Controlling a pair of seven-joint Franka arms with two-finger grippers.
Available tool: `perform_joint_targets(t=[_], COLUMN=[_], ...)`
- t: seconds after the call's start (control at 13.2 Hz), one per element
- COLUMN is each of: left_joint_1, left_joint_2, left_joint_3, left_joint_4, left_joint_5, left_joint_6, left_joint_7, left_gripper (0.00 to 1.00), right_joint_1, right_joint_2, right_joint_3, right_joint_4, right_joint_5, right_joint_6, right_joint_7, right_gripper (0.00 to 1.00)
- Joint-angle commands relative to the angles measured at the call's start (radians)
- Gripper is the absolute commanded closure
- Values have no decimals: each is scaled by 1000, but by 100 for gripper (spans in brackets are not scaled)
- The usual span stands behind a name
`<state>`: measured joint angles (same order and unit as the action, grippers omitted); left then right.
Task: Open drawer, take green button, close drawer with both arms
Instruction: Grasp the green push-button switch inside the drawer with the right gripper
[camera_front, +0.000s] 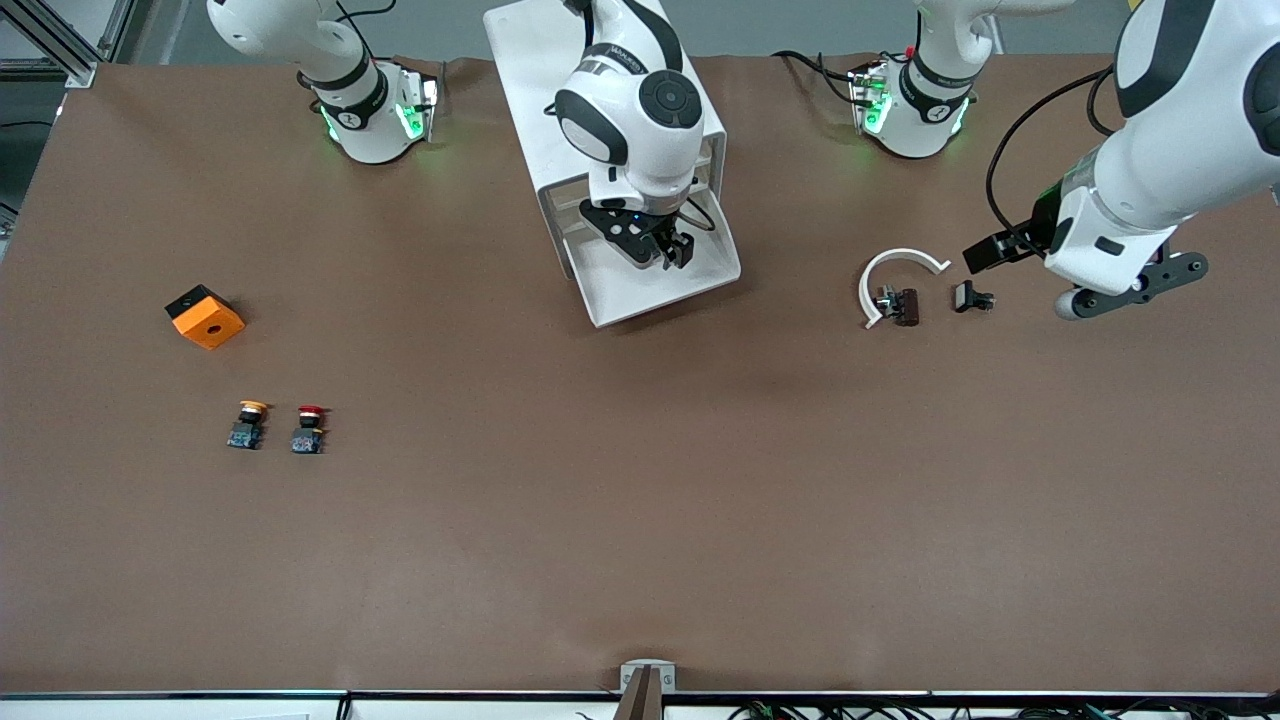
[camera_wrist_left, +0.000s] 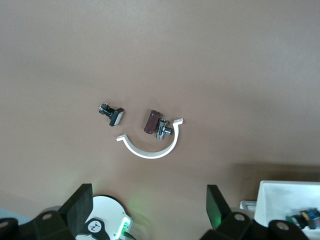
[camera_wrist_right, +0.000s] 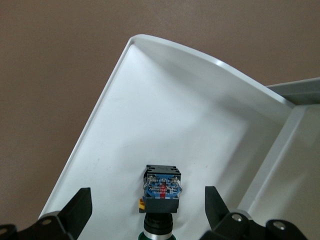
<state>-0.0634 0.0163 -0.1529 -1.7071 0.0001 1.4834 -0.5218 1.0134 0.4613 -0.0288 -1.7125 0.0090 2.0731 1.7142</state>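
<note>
The right gripper (camera_front: 668, 247) hangs over the open drawer (camera_front: 610, 300), its fingers (camera_wrist_right: 80, 207) spread wide, and the button (camera_wrist_right: 161, 192) lies on the drawer floor between them, lying on its side with the bluish base showing and the green cap toward the wrist. I judge the step in hand is the taking of the button: the drawer is already pulled out of the cabinet (camera_front: 560, 90), and the next move calls for going straight down and pinching the black body. Nothing else shows in the drawer. The left gripper (camera_front: 1000, 248) is moving, also spread, over the desk (camera_front: 640, 500) at the left arm's end, above a white arc piece (camera_wrist_left: 150, 146) and two small dark parts.
</note>
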Motion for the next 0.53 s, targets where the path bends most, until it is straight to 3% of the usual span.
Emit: perform_joint_targets(t=[0.0,0.46], left_joint_1=[-3,-3], left_joint_2=[-47,-47], left_joint_3=[-5,-23], left_joint_4=[-72,-104], left_joint_5=[23,23], left_joint_6=[29,28], left_joint_7=[29,29], left_gripper=[0,0], right_joint_1=[10,11], right_joint_2=[36,65], right_joint_3=[-10,-10], right_joint_4=[19,21], right_joint_5=[-15,-1], right_joint_6=[12,45], right_joint_7=[-2,-1], right_gripper=[0,0])
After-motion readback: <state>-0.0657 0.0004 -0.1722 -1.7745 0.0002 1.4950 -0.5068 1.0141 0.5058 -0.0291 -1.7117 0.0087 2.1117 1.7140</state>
